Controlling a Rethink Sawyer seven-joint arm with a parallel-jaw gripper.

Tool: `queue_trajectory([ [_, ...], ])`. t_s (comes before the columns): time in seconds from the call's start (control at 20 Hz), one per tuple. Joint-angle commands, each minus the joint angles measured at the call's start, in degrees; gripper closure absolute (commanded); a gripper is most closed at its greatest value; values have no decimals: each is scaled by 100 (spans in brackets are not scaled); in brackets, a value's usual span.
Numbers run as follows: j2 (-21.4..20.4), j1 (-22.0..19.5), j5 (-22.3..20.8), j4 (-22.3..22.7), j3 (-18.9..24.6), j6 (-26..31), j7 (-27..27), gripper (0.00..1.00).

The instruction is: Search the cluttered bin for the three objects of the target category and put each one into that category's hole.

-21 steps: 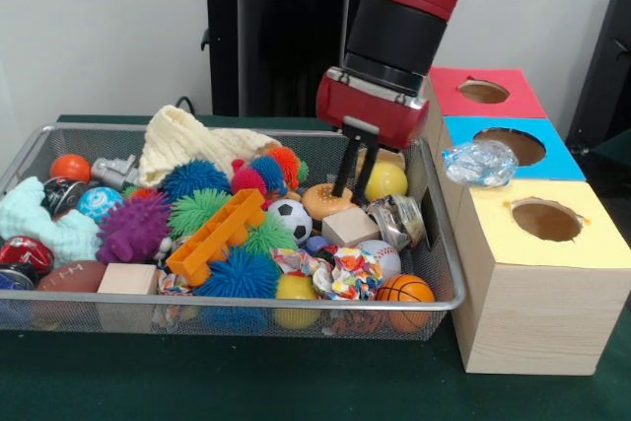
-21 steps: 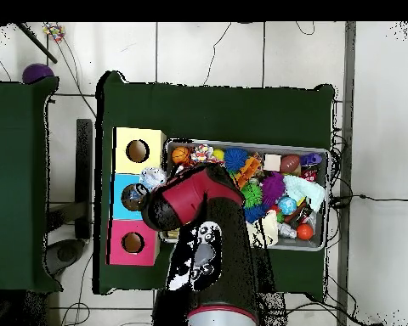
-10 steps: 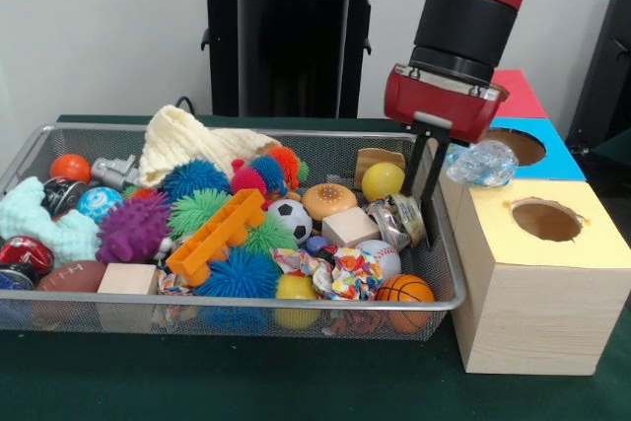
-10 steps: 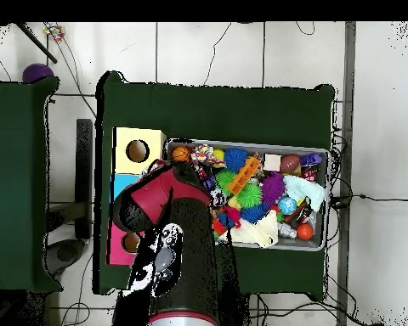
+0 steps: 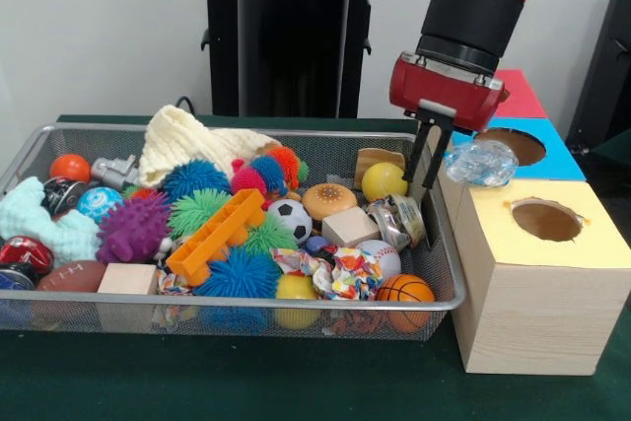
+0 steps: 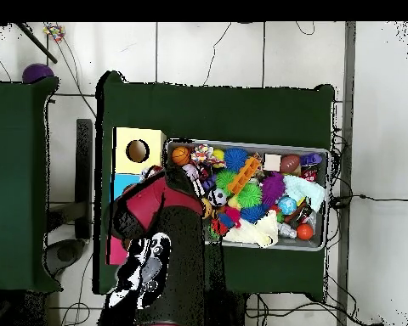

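Observation:
My gripper (image 5: 423, 190) hangs over the right end of the wire bin (image 5: 246, 300), just beside the hole box. Its fingers stand slightly apart and hold nothing, so it is open. A crumpled clear wad (image 5: 480, 162) lies on top of the box between the blue hole (image 5: 513, 145) and the yellow hole (image 5: 545, 219). Just left of the fingers are a yellow ball (image 5: 385, 181), a burger toy (image 5: 328, 201) and a shiny crumpled piece (image 5: 399, 219). In the overhead view the arm (image 6: 161, 246) hides the gripper and the blue and red box tops. The yellow hole (image 6: 138, 151) shows.
The bin holds several spiky balls, an orange ladder block (image 5: 215, 236), a soccer ball (image 5: 290, 219), a basketball (image 5: 404, 290), wooden blocks (image 5: 350, 227) and a cream cloth (image 5: 182, 140). The red box top (image 5: 513, 96) lies behind the arm. The bin's right wall (image 6: 326, 195) is close to the arm.
The gripper has moved right from above the burger toy to the bin's end by the boxes. It carries nothing. The clear wad has not moved.

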Motion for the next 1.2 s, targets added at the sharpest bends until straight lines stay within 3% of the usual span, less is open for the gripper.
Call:
queue_trajectory([
  [0.05, 117, 165, 176, 560, -245, -325, 869, 100],
  [0.4, 35, 358, 315, 781, -423, -478, 885, 100],
  [0.8, 295, 778, 606, 541, -719, -440, 1119, 100],
  [1.0, 241, 582, 691, 620, -557, -625, 775, 100],
  [1.2, -176, -13, 613, 938, -83, -761, 44, 100],
])
